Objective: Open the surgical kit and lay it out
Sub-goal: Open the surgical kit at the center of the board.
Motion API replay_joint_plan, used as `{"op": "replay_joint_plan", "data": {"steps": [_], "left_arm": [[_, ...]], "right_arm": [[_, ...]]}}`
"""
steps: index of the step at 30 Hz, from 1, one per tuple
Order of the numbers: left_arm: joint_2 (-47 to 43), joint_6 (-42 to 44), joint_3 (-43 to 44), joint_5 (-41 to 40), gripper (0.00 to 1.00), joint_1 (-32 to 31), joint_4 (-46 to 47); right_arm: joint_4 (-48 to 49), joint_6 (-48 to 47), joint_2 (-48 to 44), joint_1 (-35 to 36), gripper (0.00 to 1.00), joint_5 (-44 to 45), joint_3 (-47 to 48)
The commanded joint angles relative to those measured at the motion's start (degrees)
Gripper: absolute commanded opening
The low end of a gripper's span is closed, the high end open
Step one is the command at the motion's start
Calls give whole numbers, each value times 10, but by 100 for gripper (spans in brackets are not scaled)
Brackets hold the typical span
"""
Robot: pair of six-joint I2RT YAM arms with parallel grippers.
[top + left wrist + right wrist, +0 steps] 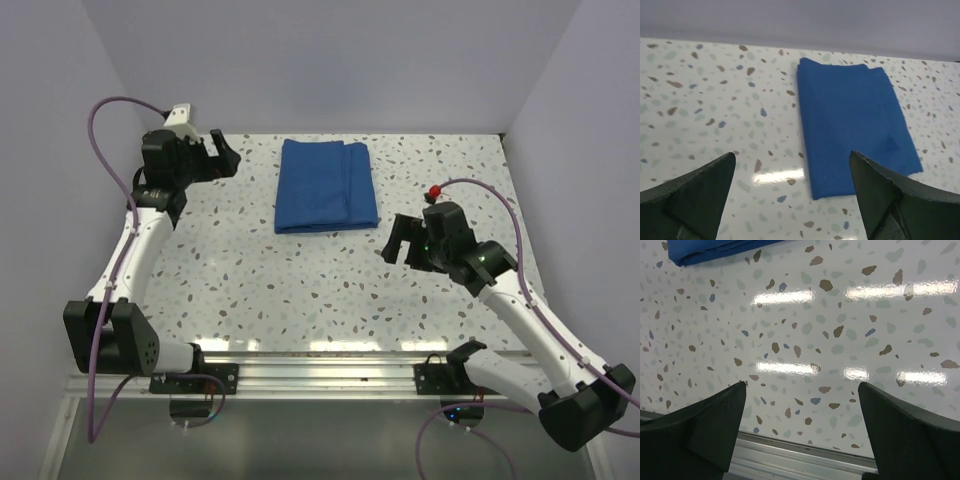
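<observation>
Royal-blue cloth lies folded in a tidy rectangle at the far middle of the speckled desk (300,290): the blue cloth wrap (327,186), closed, with only its outer layer showing from above. My left hand (226,158) hangs near the far left corner, level with the wrap and apart from it, its fingers spread wide and pointing toward the cloth. My right hand (397,243) sits off the wrap's near right corner, not touching, fingers also wide apart. A small red part (434,191) sits on the right wrist; it is too small to make out what it is. A purple cable (108,105) loops off the left arm, and a metal rail (320,362) runs along the near edge.

From my left wrist, the blue cloth wrap (852,130) lies flat ahead and to the right, a fold line running down its right side. My left hand (792,156) is open wide and holds nothing; only the two dark fingertips show, cut off by the bottom edge. A pale wall (790,20) rises behind the desk (705,100).

From my right wrist, only one corner of the blue cloth wrap (705,250) shows at the upper left, the rest cut off by the edge. My right hand (802,385) is spread wide over bare, glare-streaked desk (865,330), with the rail (790,452) below.
</observation>
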Motion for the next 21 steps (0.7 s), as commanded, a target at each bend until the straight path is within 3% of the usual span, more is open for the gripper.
{"op": "replay_joint_plan", "data": {"steps": [1,3,6,8,10,15,21], "left_arm": [[17,-82,-24,147,100,-7,-10],[50,-119,-63,249,100,-28,74],[78,-94,-27,82,100,-140,49],[117,-89,3,32,100,-213,36],[163,-80,82,-60,97,-267,-31],[328,-58,286,-232,70,-347,-178],[480,-48,482,-324,60,-414,-277]], "right_arm": [[3,-5,-21,0,98,11,-1],[2,-3,-36,0,98,12,-13],[-14,-4,-62,0,98,21,-21],[-27,-7,-73,-1,98,35,-21],[-42,-8,-88,-1,98,55,-21],[-79,-17,-101,0,99,79,-16],[-99,-26,-122,-1,98,100,-9]]}}
